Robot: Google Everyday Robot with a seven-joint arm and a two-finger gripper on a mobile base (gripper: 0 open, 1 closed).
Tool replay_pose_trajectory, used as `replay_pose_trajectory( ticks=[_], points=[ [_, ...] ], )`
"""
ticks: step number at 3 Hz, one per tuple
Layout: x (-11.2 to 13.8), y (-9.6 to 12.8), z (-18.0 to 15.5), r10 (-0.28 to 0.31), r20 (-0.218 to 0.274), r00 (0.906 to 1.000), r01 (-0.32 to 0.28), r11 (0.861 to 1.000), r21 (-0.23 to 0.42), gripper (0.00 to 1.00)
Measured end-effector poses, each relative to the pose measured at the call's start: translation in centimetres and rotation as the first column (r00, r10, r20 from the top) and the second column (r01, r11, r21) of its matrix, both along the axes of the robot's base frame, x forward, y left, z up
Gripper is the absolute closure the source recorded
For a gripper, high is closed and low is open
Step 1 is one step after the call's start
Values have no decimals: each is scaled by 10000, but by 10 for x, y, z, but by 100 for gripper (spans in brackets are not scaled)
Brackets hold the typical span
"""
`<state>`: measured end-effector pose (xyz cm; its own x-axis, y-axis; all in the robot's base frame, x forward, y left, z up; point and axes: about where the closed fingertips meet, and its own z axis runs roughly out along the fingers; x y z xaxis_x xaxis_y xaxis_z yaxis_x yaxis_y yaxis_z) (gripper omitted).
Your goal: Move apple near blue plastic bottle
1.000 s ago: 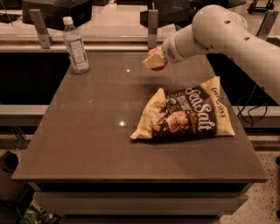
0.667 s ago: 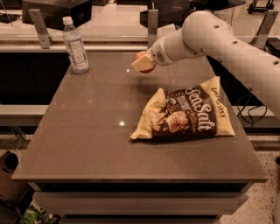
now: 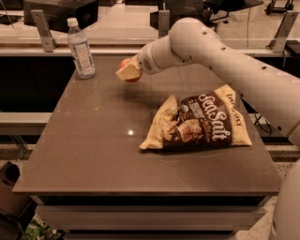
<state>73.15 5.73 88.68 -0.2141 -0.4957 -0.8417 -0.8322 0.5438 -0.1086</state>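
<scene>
I'm seeing a lab or office workspace: bare brown table (image 3: 93, 140), black equipment box (image 3: 61, 11) behind, cables (image 3: 265, 123) on the floor. My gripper (image 3: 129, 71) hangs over the table's far side, clasping the apple (image 3: 124, 63).

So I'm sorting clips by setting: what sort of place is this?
Probably a lab or office test area: a plain table holding a Sea Salt chip bag and water bottle, metal posts behind, and the robot's tool gripping an apple above the table's far side.
</scene>
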Motion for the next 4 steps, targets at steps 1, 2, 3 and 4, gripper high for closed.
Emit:
replay_pose_trajectory(
  ticks=[1,2,3,4],
  points=[
    [-4,36,-1,565,-20,9984,-565,9983,-172,100],
    [-7,70,-3,1103,4,9939,-1102,9932,-382,100],
    [-3,95,-8,1414,150,9898,-1399,9873,-753,100],
    [2,112,-17,1880,123,9821,-1862,9784,-896,100]
  ],
)
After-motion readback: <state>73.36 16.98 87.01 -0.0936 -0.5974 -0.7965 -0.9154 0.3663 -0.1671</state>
